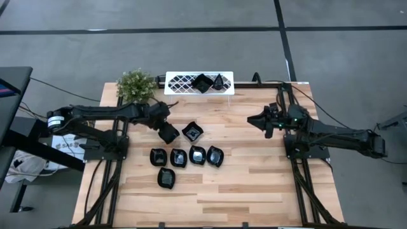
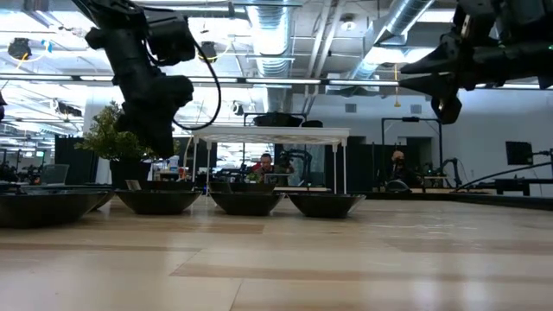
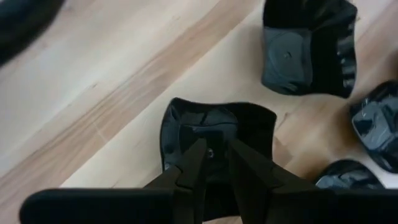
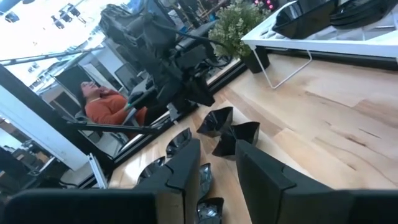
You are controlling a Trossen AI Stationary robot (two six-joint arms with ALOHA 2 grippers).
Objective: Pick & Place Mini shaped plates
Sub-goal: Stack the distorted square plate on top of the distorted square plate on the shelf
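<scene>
- The pale wooden surface (image 1: 254, 191) stands on a grey floor, and beyond it lies an open room with ducts on the ceiling and a seated person in an orange top (image 4: 102, 109).
- My left jaws (image 3: 214, 165) are nearly closed, with only a thin gap between the fingers, and grip nothing; they hang low over a square wavy-rimmed plate (image 3: 214, 134).
- Just beside that plate, on the side toward my right arm, sits a second square plate (image 3: 308, 53).
- On the side away from the rack, four rounded plates (image 1: 187, 156) lie in a row, and one more plate (image 1: 166, 178) lies still farther from it.
- Two plates (image 1: 208, 82) already rest on top of the rack.
- A small green plant (image 1: 135, 84) stands just beside the rack's end.
- My right jaws (image 4: 217, 168) hang in the air well apart from the rack, slightly parted and empty.
</scene>
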